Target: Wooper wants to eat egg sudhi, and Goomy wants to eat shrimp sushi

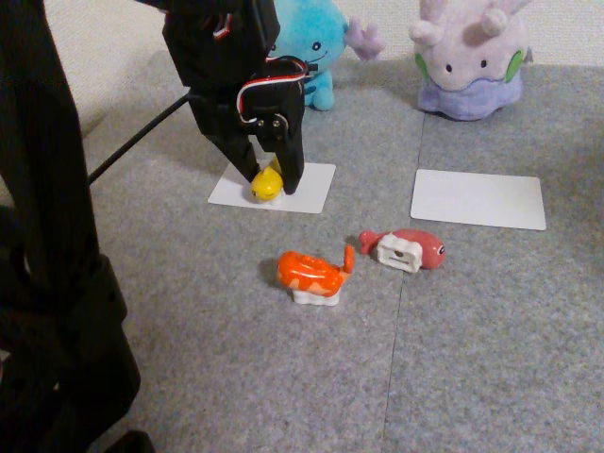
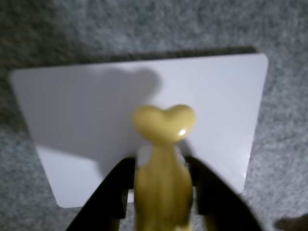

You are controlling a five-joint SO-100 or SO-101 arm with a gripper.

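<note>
Taking the white card point(image 1: 274, 187) in front of Wooper as the landmark, and working from the camera outward in the fixed view:

Nearest, short of that card on the grey carpet point(image 1: 236, 368), sits the shrimp sushi point(image 1: 314, 274), its long axis running across the picture with the upturned tail at its right end. Just right of it and a little farther back lies a pinkish-red piece point(image 1: 408, 249), apparently tipped on its side, well apart from the card.

Next comes the card itself. The jaws point(image 1: 268, 185) hang right over its near part, closed on the egg sudhi point(image 1: 266, 185), which shows as a yellow lump between the black fingers at the card's surface; whether it already touches the card cannot be told. In the wrist view the egg sudhi point(image 2: 163, 144) lies straight along the fingers, its heart-shaped tail end pointing away from the arm toward the card's point(image 2: 86, 120) far edge, its shadow cast on the card. So the piece sits directly in the grip, not beside it, and the coming move looks like a simple release onto the card.

Level with this card, well off to the right, lies a second white card point(image 1: 478, 198).

Farthest, behind the first card, sits Wooper point(image 1: 316, 47); Goomy point(image 1: 470, 58) sits behind the second card.
</note>
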